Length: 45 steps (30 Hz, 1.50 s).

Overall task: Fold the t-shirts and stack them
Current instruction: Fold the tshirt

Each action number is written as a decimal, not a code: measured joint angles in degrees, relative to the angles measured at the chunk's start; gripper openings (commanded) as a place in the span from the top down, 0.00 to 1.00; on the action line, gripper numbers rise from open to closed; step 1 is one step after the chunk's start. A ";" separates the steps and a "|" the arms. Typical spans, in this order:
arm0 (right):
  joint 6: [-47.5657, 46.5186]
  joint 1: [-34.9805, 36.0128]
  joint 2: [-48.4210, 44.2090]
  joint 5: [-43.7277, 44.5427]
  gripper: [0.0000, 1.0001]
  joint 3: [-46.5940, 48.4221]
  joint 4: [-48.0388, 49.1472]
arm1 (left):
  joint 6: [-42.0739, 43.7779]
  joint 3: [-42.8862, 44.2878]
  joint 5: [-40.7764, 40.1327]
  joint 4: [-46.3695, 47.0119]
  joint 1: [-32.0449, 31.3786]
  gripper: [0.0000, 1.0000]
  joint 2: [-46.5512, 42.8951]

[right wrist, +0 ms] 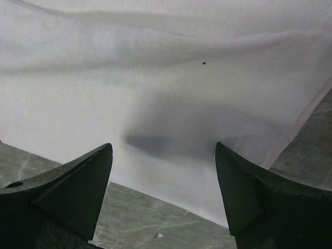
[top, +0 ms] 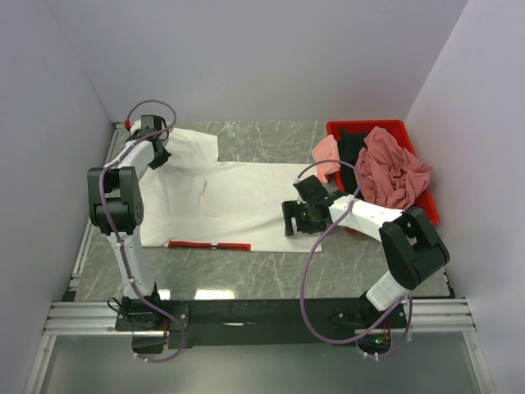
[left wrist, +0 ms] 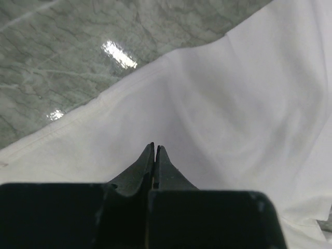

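The white t-shirt [top: 238, 197], spread on the table [top: 271, 144], is flanked by the clenched left gripper [left wrist: 155, 149] at its far corner and the gaping right gripper [right wrist: 163, 155] at its hem — a shallow pinch could be lost.

No text, label, brand, number or sign can be read anywhere in view. The red printed band [top: 209, 245] along the near edge of the white t-shirt [top: 246, 197] is too small to show any lettering.

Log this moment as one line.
left gripper shut at white t-shirt | right gripper open over its edge | other tees in red bin
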 measured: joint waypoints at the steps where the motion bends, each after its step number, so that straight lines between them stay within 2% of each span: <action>1: 0.00 0.00 0.11 0.02 0.14 0.09 0.02 | 0.00 0.66 -0.66 -0.35 0.00 0.99 0.00; 8: 0.00 0.00 0.17 0.15 0.13 0.17 0.02 | 0.00 2.67 -2.71 -0.96 0.02 0.99 0.04; 9: 0.00 0.00 0.17 0.17 0.14 0.17 0.02 | 0.00 2.71 -2.71 -1.07 0.02 0.97 0.07; 10: 0.00 0.00 0.17 0.15 0.14 0.17 0.02 | 0.02 3.13 -2.69 -1.62 0.07 0.76 0.26; 12: 0.00 0.00 0.17 0.15 0.14 0.17 0.02 | 0.50 4.09 -2.67 -2.08 0.09 0.49 0.74; 13: 0.00 0.00 0.17 0.17 0.14 0.17 0.02 | 0.52 4.48 -2.67 -2.19 0.09 0.29 0.92; 16: 0.00 0.00 0.17 0.20 0.13 0.20 0.00 | 0.33 5.20 -2.62 -2.43 0.13 0.01 1.03; 24: 0.09 0.00 -1.03 1.55 0.13 0.31 -1.09 | -0.15 3.13 -0.85 -1.88 0.17 0.01 -2.12; 34: 1.88 0.00 -10.05 2.71 0.13 0.31 -1.44 | -4.55 -18.99 5.95 5.25 -1.22 0.00 -22.88; 40: 3.10 0.13 -8.94 2.71 0.12 0.39 -0.74 | -6.54 -28.06 8.39 8.35 -5.60 0.01 -22.86; 45: 3.48 1.51 -4.35 4.37 0.13 1.03 -0.35 | -7.54 -33.40 9.81 8.90 -5.73 0.01 -22.36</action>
